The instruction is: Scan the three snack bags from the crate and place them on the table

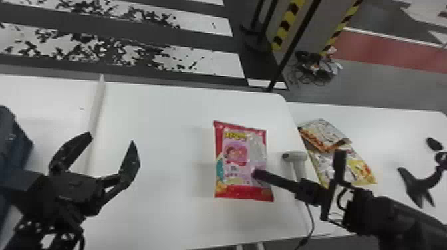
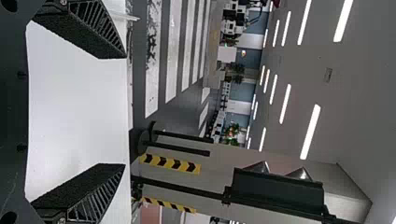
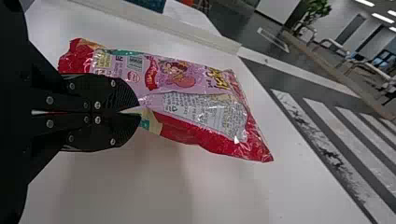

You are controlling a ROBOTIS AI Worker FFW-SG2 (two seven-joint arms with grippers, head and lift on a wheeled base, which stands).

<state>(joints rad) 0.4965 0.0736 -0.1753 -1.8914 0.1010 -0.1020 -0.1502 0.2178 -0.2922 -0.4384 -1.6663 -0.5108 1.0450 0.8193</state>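
My right gripper (image 1: 255,173) is shut on the right side of a red and pink snack bag (image 1: 236,153), whose printed face is turned up over the white table (image 1: 159,133). In the right wrist view the fingers of the right gripper (image 3: 139,111) pinch the edge of the snack bag (image 3: 187,88). Two other snack bags, one orange and white (image 1: 324,134) and one yellow (image 1: 361,164), overlap on the table at the right. My left gripper (image 1: 111,138) stands open at the left with nothing between its fingers; in the left wrist view the left gripper (image 2: 125,111) is likewise apart.
A white handheld scanner (image 1: 297,156) with a cable stands just right of the held bag. At the far left edge is a dark blue crate (image 1: 13,143). A raised white strip (image 1: 96,109) crosses the table near the left gripper. Black poles rise behind the table.
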